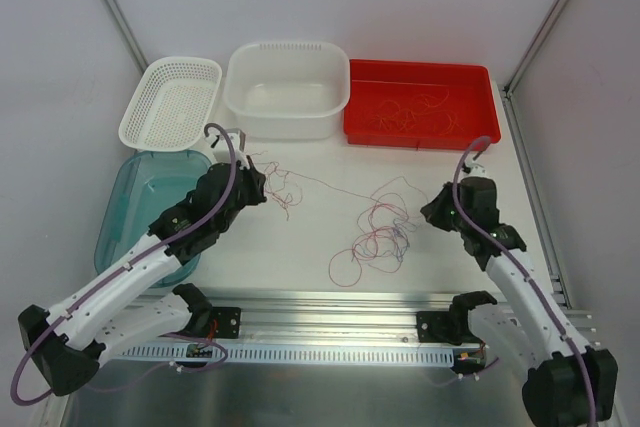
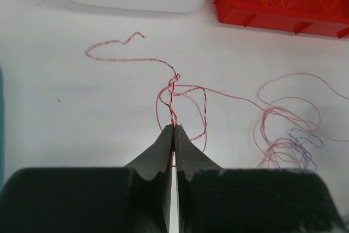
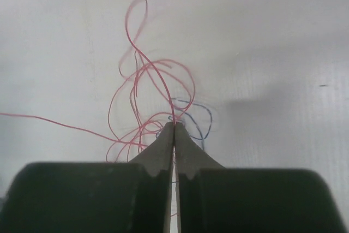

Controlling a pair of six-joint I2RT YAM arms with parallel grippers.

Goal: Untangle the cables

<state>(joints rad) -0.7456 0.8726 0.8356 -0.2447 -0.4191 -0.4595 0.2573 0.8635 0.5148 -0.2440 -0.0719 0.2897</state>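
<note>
Red-orange cables (image 1: 385,235): loose tangle on tabletop (image 1: 300,252), between arms. Left tool (image 2: 174,128): pinched fully closed on twisted strand. Right tool (image 3: 174,125): closed on red strand at tangle edge. Risk of knot tightening or strand snapping if pulled apart too hard.

Along the far edge of the counter (image 1: 300,237) stand a basket (image 1: 172,102) at 11 o'clock, a tub (image 1: 288,87) at 12 and a tray (image 1: 370,135) at 1. A bin (image 1: 140,197) sits at 9, before the basket. Cables (image 1: 380,232) lie at the centre, spreading toward 3; more lie in the tray.
</note>
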